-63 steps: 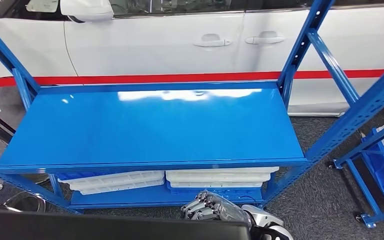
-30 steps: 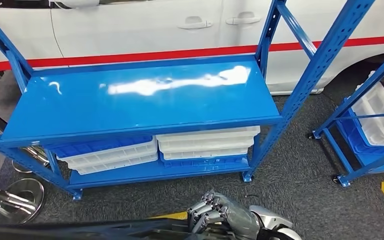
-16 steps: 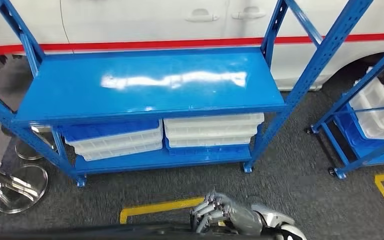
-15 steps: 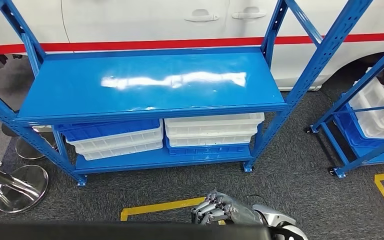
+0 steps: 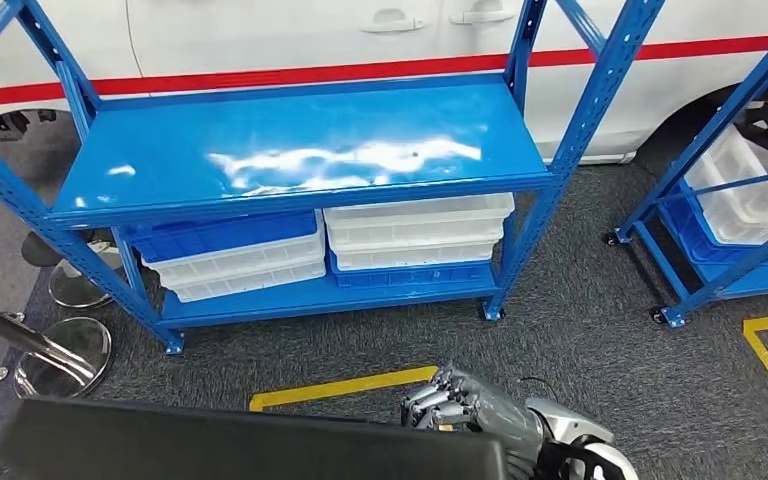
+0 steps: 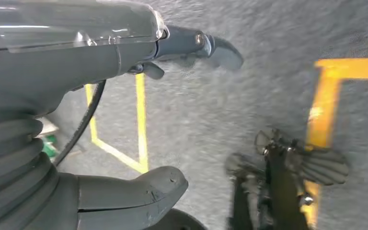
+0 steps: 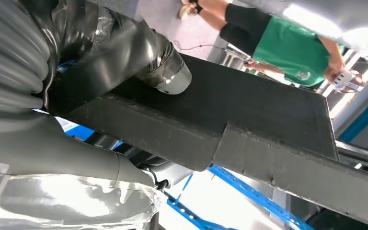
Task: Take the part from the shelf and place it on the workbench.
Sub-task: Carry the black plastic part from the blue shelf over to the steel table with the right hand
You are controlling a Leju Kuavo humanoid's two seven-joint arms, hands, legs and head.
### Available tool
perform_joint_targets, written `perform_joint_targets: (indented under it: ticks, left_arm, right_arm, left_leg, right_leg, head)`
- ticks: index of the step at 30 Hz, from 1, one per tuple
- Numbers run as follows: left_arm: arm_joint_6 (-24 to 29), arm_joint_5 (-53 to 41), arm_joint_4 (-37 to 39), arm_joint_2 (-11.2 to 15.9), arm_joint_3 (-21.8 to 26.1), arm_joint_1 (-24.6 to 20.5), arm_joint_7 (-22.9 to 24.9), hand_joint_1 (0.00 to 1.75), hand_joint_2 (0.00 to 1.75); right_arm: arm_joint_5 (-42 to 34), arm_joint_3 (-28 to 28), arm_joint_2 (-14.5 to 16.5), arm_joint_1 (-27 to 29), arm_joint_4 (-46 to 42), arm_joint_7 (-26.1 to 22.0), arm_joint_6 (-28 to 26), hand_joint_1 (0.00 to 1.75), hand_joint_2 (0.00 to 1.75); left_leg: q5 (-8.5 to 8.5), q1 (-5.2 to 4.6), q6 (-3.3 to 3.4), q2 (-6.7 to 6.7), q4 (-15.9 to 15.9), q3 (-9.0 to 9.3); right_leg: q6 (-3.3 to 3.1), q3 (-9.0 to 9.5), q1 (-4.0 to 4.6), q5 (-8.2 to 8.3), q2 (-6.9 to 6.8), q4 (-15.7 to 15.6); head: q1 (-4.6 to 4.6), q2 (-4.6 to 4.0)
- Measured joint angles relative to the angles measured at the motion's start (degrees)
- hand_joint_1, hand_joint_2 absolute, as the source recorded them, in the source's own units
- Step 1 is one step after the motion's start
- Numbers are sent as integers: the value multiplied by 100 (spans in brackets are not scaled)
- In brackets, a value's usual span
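The part [image 5: 250,445] is a long flat black bar lying across the bottom of the head view. My right hand [image 5: 480,412] grips its right end, fingers curled over the top edge. In the right wrist view the thumb [image 7: 165,72] presses on the bar's [image 7: 249,120] dark flat face. My left hand [image 6: 52,72] hangs over grey carpet, its thumb [image 6: 143,189] and fingers [image 6: 206,45] apart with nothing between them. The blue shelf rack [image 5: 300,140] stands ahead, and its top board is bare.
White and blue bins [image 5: 415,235] are stacked on the rack's lower board. A second blue rack with bins [image 5: 750,210] stands to the right. A white car [image 5: 290,35] is behind. Yellow floor tape [image 5: 345,388] and chrome stool bases [image 5: 65,355] lie nearby. A person in a green shirt [image 7: 294,48] stands close.
The whole picture has shifted: the camera has drawn back from the rack, which now sits farther off with more floor showing. The black bar stays in my right hand.
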Motion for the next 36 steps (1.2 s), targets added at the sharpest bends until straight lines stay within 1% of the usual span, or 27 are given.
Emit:
perform_joint_targets:
  ticks: [1, 2, 3, 4, 5, 6, 7, 8, 9, 10, 12, 13, 14, 15, 17, 18, 19, 20, 22, 23, 24, 26, 27, 30, 31, 35, 36]
  left_arm:
    - [-9, -8, 0, 7, 2, 3, -15, 0, 175]
    - [-12, -12, 0, 15, 4, 7, -31, 0, 175]
    - [-14, -14, 0, 28, 8, 7, -45, 0, 175]
    - [-15, -15, 0, 43, 14, 5, -56, 0, 175]
    - [-16, -17, 0, 57, 24, 4, -69, 0, 175]
    - [-20, -19, 0, 75, 36, 1, -83, 0, 175]
    - [-26, -23, -1, 93, 49, -2, -100, 0, 175]
    - [-34, -32, -2, 106, 62, -5, -124, 0, 175]
    - [-42, -43, -3, 121, 72, -13, -147, 0, 175]
    - [-46, -56, -5, 134, 79, -20, -166, 0, 175]
    - [-43, -88, -5, 151, 90, -26, -186, 0, 175]
    - [-38, -104, -5, 160, 93, -22, -188, 0, 175]
    - [-34, -120, -4, 172, 96, -15, -190, 0, 175]
    - [-32, -135, -4, 185, 96, -12, -193, 0, 175]
    - [-31, -163, -4, 219, 97, -5, -213, 0, 175]
    - [-32, -179, -4, 235, 97, -5, -233, 0, 175]
    - [-32, -194, -4, 250, 97, -4, -255, 0, 175]
    - [-33, -204, -4, 264, 97, -5, -275, 0, 175]
    - [-33, -216, -4, 285, 97, -8, -302, 0, 175]
    - [-33, -218, -5, 300, 97, -9, -308, 0, 175]
    - [-33, -218, -5, 312, 97, -13, -312, 0, 175]
    - [-33, -219, -7, 338, 97, -24, -319, 0, 175]
    - [-33, -221, -7, 346, 97, -32, -321, 0, 175]
    - [-33, -231, -7, 360, 97, -46, -329, 0, 175]
    - [-33, -233, -7, 361, 97, -46, -331, 0, 175]
    - [-33, -233, -7, 364, 97, -46, -333, 0, 175]
    - [-32, -234, -7, 368, 97, -46, -338, 0, 175]
  right_arm:
    - [25, 0, 0, 2, -1, -8, -22, 175, 175]
    - [50, 0, -1, 4, -2, -20, -40, 175, 175]
    - [72, 0, -1, 5, -3, -33, -55, 175, 175]
    - [90, 1, -1, 7, -4, -49, -68, 175, 175]
    - [108, 0, -1, 9, -6, -64, -83, 175, 175]
    - [128, -1, -1, 14, -7, -75, -102, 175, 175]
    - [144, -2, -1, 21, -12, -81, -121, 175, 175]
    - [155, -5, -1, 30, -21, -86, -139, 175, 175]
    - [161, -9, -1, 36, -31, -91, -156, 175, 175]
    - [161, -13, -1, 42, -41, -96, -168, 175, 175]
    - [174, -19, -4, 64, -53, -107, -201, 175, 175]
    - [194, -25, -7, 83, -60, -113, -227, 175, 175]
    - [223, -32, -10, 102, -70, -125, -256, 175, 175]
    - [259, -39, -14, 123, -79, -145, -284, 175, 175]
    - [334, -48, -22, 166, -98, -195, -330, 175, 175]
    - [361, -51, -33, 191, -103, -216, -347, 175, 175]
    - [377, -56, -46, 216, -110, -228, -360, 175, 175]
    - [385, -63, -61, 235, -117, -236, -366, 175, 175]
    - [387, -74, -87, 257, -138, -249, -370, 175, 175]
    - [389, -79, -98, 260, -145, -256, -370, 175, 175]
    - [389, -83, -106, 264, -153, -263, -372, 175, 175]
    - [390, -95, -114, 278, -164, -275, -379, 175, 175]
    - [390, -101, -115, 286, -171, -279, -382, 175, 175]
    - [405, -116, -122, 291, -186, -284, -385, 175, 175]
    - [410, -119, -124, 290, -189, -285, -385, 175, 175]
    - [413, -120, -125, 290, -189, -285, -385, 175, 175]
    - [421, -121, -125, 287, -189, -286, -386, 175, 175]
  left_leg:
    - [-300, 12, -30, -1, 383, -91]
    - [-473, 22, -59, 0, 757, -152]
    - [-486, 26, -82, 0, 1044, -163]
    - [-359, 28, -97, 0, 1185, -105]
    - [-162, 29, -100, 0, 1132, 47]
    - [-9, 28, -90, -1, 883, 303]
    - [34, 17, -73, -2, 462, 671]
    - [-31, 6, -45, -3, -33, 1038]
    - [-149, -7, -16, -5, -454, 1323]
    - [-239, -22, 15, -5, -732, 1488]
    - [-237, -9, 105, 8, -870, 1469]
    - [-185, 4, 156, 24, -863, 1416]
    - [-127, 19, 198, 44, -865, 1359]
    - [-75, 26, 222, 68, -855, 1292]
    - [18, 30, 226, 88, -821, 1142]
    - [58, 36, 211, 92, -796, 1072]
    - [91, 48, 191, 91, -766, 1008]
    - [115, 64, 170, 88, -734, 956]
    - [138, 94, 131, 81, -682, 892]
    - [148, 101, 107, 78, -669, 872]
    - [158, 102, 75, 77, -657, 854]
    - [196, 99, -8, 77, -663, 825]
    - [218, 102, -51, 81, -673, 821]
    - [202, 127, -132, 78, -668, 796]
    - [185, 133, -139, 74, -656, 785]
    - [178, 133, -140, 72, -647, 784]
    - [124, 132, -140, 68, -589, 761]
  right_leg:
    - [-16, -125, -2, 60, 0, 45]
    - [-13, -250, -1, 112, -4, 102]
    - [-8, -380, 0, 162, -8, 165]
    - [1, -514, -1, 213, -12, 231]
    - [13, -639, -2, 264, -14, 288]
    - [26, -741, -2, 318, -15, 331]
    - [46, -814, 4, 371, -11, 358]
    - [68, -856, 11, 422, -10, 371]
    - [91, -881, 17, 476, -10, 375]
    - [115, -904, 19, 529, -11, 377]
    - [176, -963, 13, 596, -2, 396]
    - [217, -1019, 1, 520, 14, 477]
    - [263, -1109, -18, 354, 32, 663]
    - [308, -1235, -55, 105, 48, 975]
    - [384, -1487, -129, -363, 50, 1745]
    - [415, -1516, -165, -473, 49, 1984]
    - [439, -1436, -196, -478, 48, 2015]
    - [459, -1231, -223, -386, 46, 1808]
    - [482, -706, -259, -126, 44, 1099]
    - [485, -481, -260, -59, 48, 757]
    - [468, -362, -246, -32, 54, 544]
    - [409, -293, -200, -39, 66, 352]
    - [362, -313, -180, -17, 69, 336]
    - [234, -325, -202, 51, 73, 279]
    - [214, -323, -216, 64, 73, 267]
    - [211, -324, -212, 66, 72, 266]
    - [198, -333, -207, 73, 75, 265]
  head:
    - [1, 0]
    - [1, 0]
    - [1, 0]
    - [1, 0]
    - [1, 0]
    - [1, 0]
    - [0, 0]
    - [1, 0]
    - [1, 0]
    - [1, 0]
    - [2, 1]
    - [3, 1]
    - [4, 1]
    - [4, 0]
    - [4, 0]
    - [3, 1]
    - [3, 1]
    - [3, 1]
    - [3, 0]
    - [4, 0]
    - [3, 0]
    - [1, 0]
    - [1, 0]
    - [1, 0]
    - [1, 0]
    - [1, 0]
    - [1, 1]
